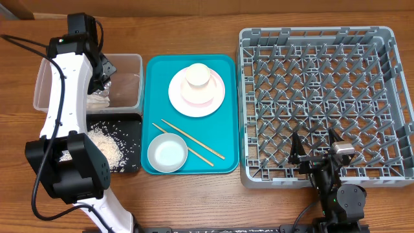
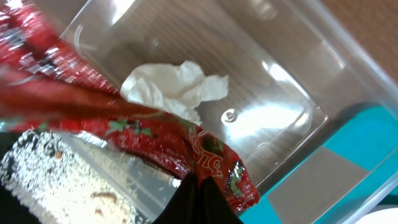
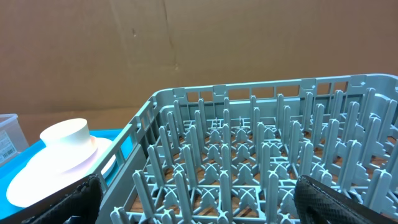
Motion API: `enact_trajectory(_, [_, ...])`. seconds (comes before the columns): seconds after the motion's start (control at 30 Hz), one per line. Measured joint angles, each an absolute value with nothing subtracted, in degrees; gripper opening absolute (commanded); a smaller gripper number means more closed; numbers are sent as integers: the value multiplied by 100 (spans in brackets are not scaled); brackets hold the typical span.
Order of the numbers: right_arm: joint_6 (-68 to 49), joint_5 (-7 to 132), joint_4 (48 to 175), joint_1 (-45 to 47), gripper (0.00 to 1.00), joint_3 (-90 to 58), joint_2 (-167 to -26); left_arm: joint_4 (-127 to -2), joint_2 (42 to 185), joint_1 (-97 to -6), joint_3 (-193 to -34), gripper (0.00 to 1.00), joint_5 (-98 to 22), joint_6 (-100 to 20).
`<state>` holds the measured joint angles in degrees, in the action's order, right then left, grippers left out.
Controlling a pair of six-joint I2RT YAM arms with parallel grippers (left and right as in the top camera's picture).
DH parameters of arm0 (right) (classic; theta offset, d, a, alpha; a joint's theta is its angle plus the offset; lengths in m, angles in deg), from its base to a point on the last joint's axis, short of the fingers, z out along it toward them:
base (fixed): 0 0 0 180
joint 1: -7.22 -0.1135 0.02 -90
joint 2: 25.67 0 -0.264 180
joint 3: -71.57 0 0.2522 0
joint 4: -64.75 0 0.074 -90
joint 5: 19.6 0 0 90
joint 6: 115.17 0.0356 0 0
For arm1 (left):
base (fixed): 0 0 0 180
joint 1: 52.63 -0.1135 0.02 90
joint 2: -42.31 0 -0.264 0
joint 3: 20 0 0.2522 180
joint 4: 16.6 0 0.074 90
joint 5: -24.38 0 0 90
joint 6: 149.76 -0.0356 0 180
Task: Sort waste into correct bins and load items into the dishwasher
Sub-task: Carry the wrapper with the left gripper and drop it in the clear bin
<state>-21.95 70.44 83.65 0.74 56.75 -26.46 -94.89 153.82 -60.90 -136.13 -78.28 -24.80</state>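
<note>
Over the tub [image 2: 280, 93] and napkin [image 2: 177, 87], left gripper [image 1: 103, 72] apparently pinches the wrapper [image 2: 155, 134]; right gripper [image 1: 315, 142] gapes empty.

Glossy red wrapper [image 2: 155, 127] with green-and-white print; napkin [image 2: 177, 87], plate [image 1: 178, 97], cup [image 1: 198, 76] and bowl [image 1: 167, 153] all white; white rice [image 1: 107, 145] against a black tray [image 1: 132, 133]; clear tub [image 2: 292, 74]; teal tray [image 1: 226, 84]; pale wooden chopsticks [image 1: 191, 139]; grey rack [image 1: 244, 97]; brown wood-grain counter [image 1: 194, 200].

L arm [image 1: 65, 103] stretched fwd from its base, wrist tipped down, L gripper [image 1: 102, 76] pinched tight. R arm [image 1: 337, 194] tucked low by its base, R gripper [image 1: 315, 150] wide open, pointing fwd.
</note>
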Motion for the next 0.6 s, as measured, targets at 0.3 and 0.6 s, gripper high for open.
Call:
enact_trajectory(0.3, [-2191,7044,8368,74,100,5675,-2646,-9109,15386,-6090,-13613,11,-7806,-2572])
enact_trajectory(0.6, [-2191,7046,8365,74,100,5675,-2646,-9028,15600,-6090,-13602,100,-7767,-2681])
